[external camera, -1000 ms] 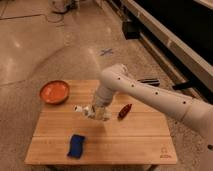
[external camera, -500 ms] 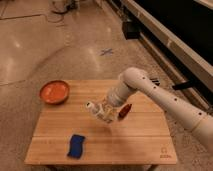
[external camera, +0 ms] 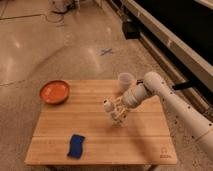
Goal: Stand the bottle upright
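The small white bottle (external camera: 109, 105) with its orange-and-dark label is held tilted above the middle of the wooden table (external camera: 90, 125), cap end pointing up and to the left. My gripper (external camera: 119, 112) reaches in from the right and is shut on the bottle's body, with its lower tip well above the table top. The white arm (external camera: 155, 87) stretches away to the right edge of the view.
A translucent white cup (external camera: 125, 80) stands at the table's far edge, just behind the arm. An orange bowl (external camera: 54, 91) sits at the far left corner. A blue sponge (external camera: 76, 145) lies near the front left edge. The small dark red object is hidden.
The arm has swung to the right with the bottle, which has tipped more towards upright. The cup has come into view behind the arm, and the dark red object is now hidden.
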{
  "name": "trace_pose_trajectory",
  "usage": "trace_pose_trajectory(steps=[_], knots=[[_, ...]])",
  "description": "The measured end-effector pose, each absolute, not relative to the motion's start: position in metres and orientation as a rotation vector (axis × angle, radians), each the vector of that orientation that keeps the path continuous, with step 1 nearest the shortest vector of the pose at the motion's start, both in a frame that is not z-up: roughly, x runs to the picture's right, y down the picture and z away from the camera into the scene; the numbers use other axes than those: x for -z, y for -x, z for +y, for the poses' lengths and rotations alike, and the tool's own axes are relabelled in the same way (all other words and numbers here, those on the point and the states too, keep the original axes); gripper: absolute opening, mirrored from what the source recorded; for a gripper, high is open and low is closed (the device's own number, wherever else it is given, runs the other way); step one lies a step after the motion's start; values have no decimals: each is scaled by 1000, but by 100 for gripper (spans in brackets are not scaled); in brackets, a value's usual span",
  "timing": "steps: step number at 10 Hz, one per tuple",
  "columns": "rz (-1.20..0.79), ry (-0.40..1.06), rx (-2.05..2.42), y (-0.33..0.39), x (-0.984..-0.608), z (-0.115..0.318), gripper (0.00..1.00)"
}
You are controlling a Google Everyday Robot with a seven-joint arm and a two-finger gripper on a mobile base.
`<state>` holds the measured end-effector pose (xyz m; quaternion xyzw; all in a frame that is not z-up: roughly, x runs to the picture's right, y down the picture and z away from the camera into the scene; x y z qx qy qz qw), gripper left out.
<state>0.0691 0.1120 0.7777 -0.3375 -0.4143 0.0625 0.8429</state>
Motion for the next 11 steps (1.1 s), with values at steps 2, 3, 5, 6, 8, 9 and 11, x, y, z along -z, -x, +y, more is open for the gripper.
trace_pose_trajectory(steps=[2, 3, 5, 6, 8, 9, 11], knots=[[-896, 695, -175, -91, -785, 111, 0], [-913, 684, -201, -104, -789, 111, 0], [-934, 667, -234, -119, -795, 112, 0], [-947, 660, -254, -126, -799, 113, 0], [-968, 648, -289, -138, -804, 115, 0], [-977, 641, -305, -144, -805, 115, 1], [-995, 626, -337, -154, -809, 118, 16]])
